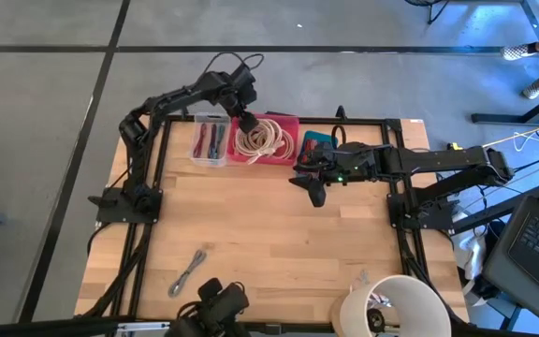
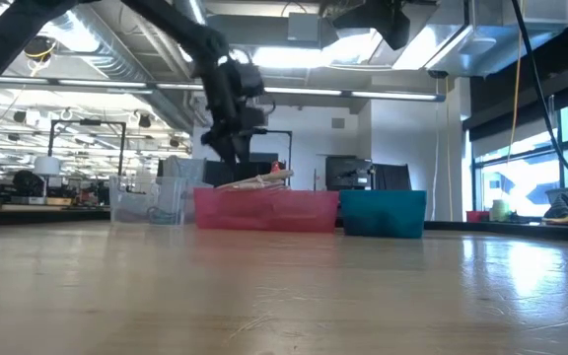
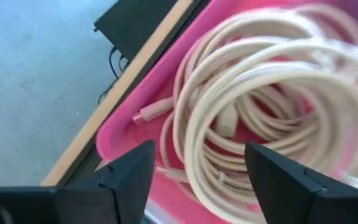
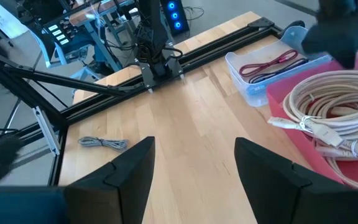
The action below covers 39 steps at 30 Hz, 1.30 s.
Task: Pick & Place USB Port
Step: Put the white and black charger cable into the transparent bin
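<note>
A grey USB cable (image 1: 190,271) lies loosely bundled on the wooden table near its near edge and also shows as the grey cable (image 4: 104,143). A pink bin (image 1: 288,126) at the far edge holds coiled white cables (image 1: 262,139), seen close up as the white coil (image 3: 253,81). My left gripper (image 1: 247,120) hangs open just above the coil's left part, fingers (image 3: 129,177) spread on either side of it, touching nothing I can see. My right gripper (image 1: 313,190) hovers open over bare table in front of the teal bin (image 1: 318,142), with its fingers (image 4: 126,168) wide apart.
A clear bin (image 1: 210,140) with red and black cables sits left of the pink bin; all three bins line the far edge (image 2: 264,209). A white round object (image 1: 391,304) stands at the near right corner. Black frame rails (image 1: 148,234) run along both sides.
</note>
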Each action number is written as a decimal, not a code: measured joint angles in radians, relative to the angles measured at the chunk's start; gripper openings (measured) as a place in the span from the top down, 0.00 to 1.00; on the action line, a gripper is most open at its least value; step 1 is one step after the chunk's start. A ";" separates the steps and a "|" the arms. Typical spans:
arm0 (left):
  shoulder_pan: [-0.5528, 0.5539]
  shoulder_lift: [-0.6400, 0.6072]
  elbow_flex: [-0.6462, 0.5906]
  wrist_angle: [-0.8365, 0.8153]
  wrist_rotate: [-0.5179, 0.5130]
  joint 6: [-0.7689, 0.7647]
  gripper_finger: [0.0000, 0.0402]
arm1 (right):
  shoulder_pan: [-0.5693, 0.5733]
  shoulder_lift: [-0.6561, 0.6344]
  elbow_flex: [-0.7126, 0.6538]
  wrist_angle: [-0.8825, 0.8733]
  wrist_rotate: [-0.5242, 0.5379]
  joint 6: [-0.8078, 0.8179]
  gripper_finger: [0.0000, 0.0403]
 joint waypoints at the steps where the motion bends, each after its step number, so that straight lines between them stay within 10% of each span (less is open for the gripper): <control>1: -0.006 -0.006 0.026 -0.030 0.002 -0.007 0.39 | 0.000 0.000 0.000 -0.001 0.000 0.000 0.45; 12: -0.228 -0.239 0.045 -0.371 0.027 -0.323 0.40 | 0.000 0.000 0.000 -0.082 0.000 -0.011 0.45; 24: -0.665 -0.541 -0.131 -0.370 -0.139 -0.700 0.41 | -0.032 -0.023 0.000 -0.095 0.076 -0.109 0.45; 39: -1.054 -0.610 -0.498 -0.273 -0.113 -1.171 0.42 | -0.076 -0.040 0.000 -0.108 0.061 -0.151 0.45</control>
